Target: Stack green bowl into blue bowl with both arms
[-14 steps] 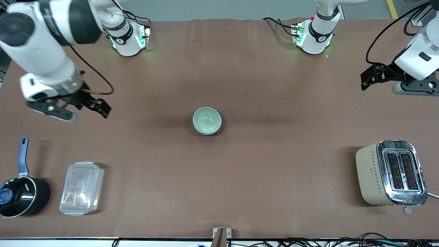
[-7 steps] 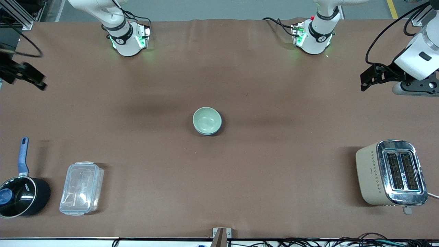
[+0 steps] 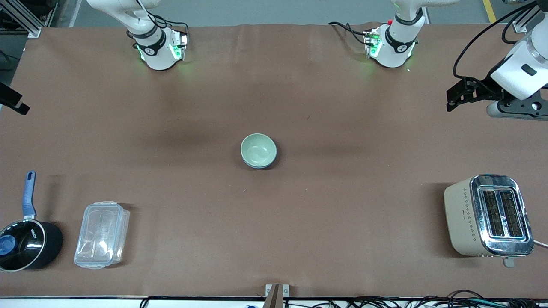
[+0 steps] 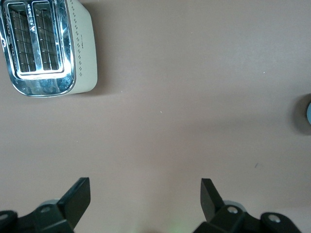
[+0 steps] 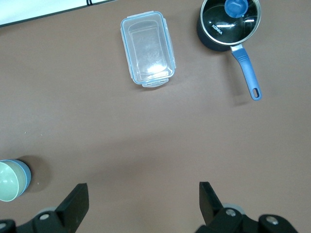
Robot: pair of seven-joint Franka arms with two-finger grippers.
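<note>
The pale green bowl (image 3: 258,149) sits nested inside the blue bowl (image 3: 257,166) at the middle of the table; only the blue bowl's outer rim shows below it. Both also show in the right wrist view, the green bowl (image 5: 8,181) inside the blue bowl (image 5: 26,175). A sliver of the blue bowl (image 4: 308,112) shows in the left wrist view. My left gripper (image 3: 454,97) is open and empty, up over the left arm's end of the table (image 4: 145,187). My right gripper (image 5: 143,190) is open and empty over bare table; only a black tip (image 3: 15,105) shows in the front view.
A beige and chrome toaster (image 3: 488,216) stands near the front camera at the left arm's end. A black saucepan with a blue handle (image 3: 25,244) and a clear lidded container (image 3: 102,234) stand near the front camera at the right arm's end.
The right arm has swung away from over the table toward its own end, almost leaving the front view. The left gripper has shifted slightly. The stacked bowls have not moved.
</note>
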